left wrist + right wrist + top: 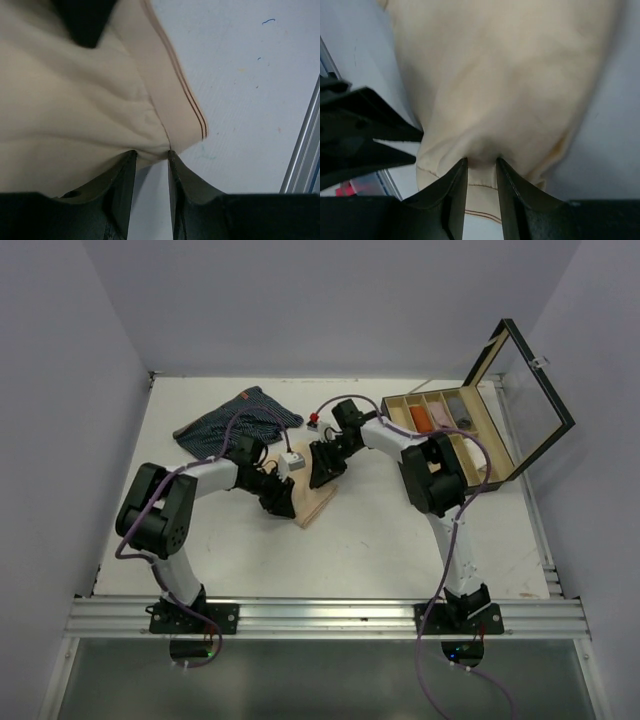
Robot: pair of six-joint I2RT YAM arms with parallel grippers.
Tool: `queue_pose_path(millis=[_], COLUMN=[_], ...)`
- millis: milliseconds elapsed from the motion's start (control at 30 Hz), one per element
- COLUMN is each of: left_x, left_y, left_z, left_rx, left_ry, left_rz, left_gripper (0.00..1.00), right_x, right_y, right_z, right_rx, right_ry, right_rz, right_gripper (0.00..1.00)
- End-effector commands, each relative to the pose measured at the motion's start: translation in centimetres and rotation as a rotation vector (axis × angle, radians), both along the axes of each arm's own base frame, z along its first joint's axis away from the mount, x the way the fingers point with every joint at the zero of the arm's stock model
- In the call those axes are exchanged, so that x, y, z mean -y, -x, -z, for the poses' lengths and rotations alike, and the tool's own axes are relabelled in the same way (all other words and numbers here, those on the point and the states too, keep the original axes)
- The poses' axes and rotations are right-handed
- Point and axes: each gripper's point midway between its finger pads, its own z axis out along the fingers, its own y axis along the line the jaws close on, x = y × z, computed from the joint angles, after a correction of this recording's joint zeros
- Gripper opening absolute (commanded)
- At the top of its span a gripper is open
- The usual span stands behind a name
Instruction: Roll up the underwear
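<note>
The left fingers (122,200) stand nearly closed, with a narrow slot between them. Their tips stand apart at the hem of the beige underwear (75,100), not gripping it yet. The right fingers (454,195) are set equally narrow and stand apart over the same garment, not gripping it yet; its stitched hem shows in the slot between them. In the overhead view the beige underwear (316,506) lies at the centre of the surface (400,550), with the two arms converging on it from the left and the right of the frame. The navy underwear (235,420) lies spread at the upper left, close beside the beige underwear. The wooden box (498,432) stands open at the upper right. Hazards, as judged from this position: (1) A left grip at the edge would be shallow, so a pull across the surface may strip the hem from the tips. (2) The two sets of fingers work close together, each visible in the other's wrist view, and unequal travel may bring them into contact. (3) If one side advances ahead of the other, the roll is likely to form skewed or loose. (4) A pinch that takes only the top layer would leave the lower layer flat on the surface.
</note>
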Motion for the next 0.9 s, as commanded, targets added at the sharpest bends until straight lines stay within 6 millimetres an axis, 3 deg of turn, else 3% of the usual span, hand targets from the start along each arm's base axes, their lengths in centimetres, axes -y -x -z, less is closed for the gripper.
queue_pose_path(millis=[0,133,167,200,300,333,433,567,633,700,733,767,833,867], left_x=[2.3,2.4,2.5,2.5,2.4,2.7,3.6,3.8,3.9,3.6,3.7,3.3,2.3,1.9], left_y=[0.5,-0.4,-0.8,-1.1,-1.9,-2.0,-2.2,-4.0,-6.4,-8.5,-10.7,-11.3,-13.8,-14.7], left_z=[-0.1,-2.1,-3.8,-4.8,-8.5,-9.2,-10.4,-10.3,-11.3,-10.7,-12.3,-11.3,-12.3,-11.6], left_rx=[-0.047,-0.031,-0.008,-0.002,0.014,0.014,-0.034,-0.046,0.067,0.141,0.265,0.250,0.287,0.269], left_ry=[0.065,0.093,0.141,0.174,0.289,0.315,0.391,0.399,0.384,0.319,0.304,0.272,0.276,0.284], left_rz=[-0.025,-0.054,-0.060,-0.069,-0.073,-0.067,-0.078,-0.133,-0.131,-0.125,-0.078,-0.081,-0.115,-0.135], left_gripper=[0.36,0.39,0.41,0.42,0.49,0.52,0.55,0.56,0.56,0.54,0.53,0.53,0.52,0.52], right_x=[-0.5,-0.8,-0.2,0.2,1.4,2.3,3.4,3.6,3.2,2.7,2.5,2.4,1.5,1.4], right_y=[-3.9,-4.5,-3.8,-3.7,-2.7,-3.1,-3.4,-2.6,-1.9,-1.4,-1.2,-0.9,-0.1,0.2], right_z=[-0.4,-4.5,-4.5,-6.7,-8.0,-9.7,-8.9,-8.2,-7.8,-9.1,-8.6,-8.7,-8.1,-6.8], right_rx=[0.134,0.199,0.192,0.225,0.193,0.212,0.133,0.034,0.011,-0.071,-0.069,-0.119,-0.155,-0.153], right_ry=[-0.009,-0.063,-0.058,-0.076,-0.136,-0.160,-0.191,-0.217,-0.277,-0.342,-0.373,-0.382,-0.371,-0.338], right_rz=[-0.054,-0.057,-0.055,-0.039,0.037,0.081,0.193,0.240,0.263,0.353,0.374,0.407,0.387,0.358], right_gripper=[0.34,0.36,0.39,0.43,0.48,0.52,0.59,0.53,0.50,0.48,0.47,0.46,0.44,0.43])
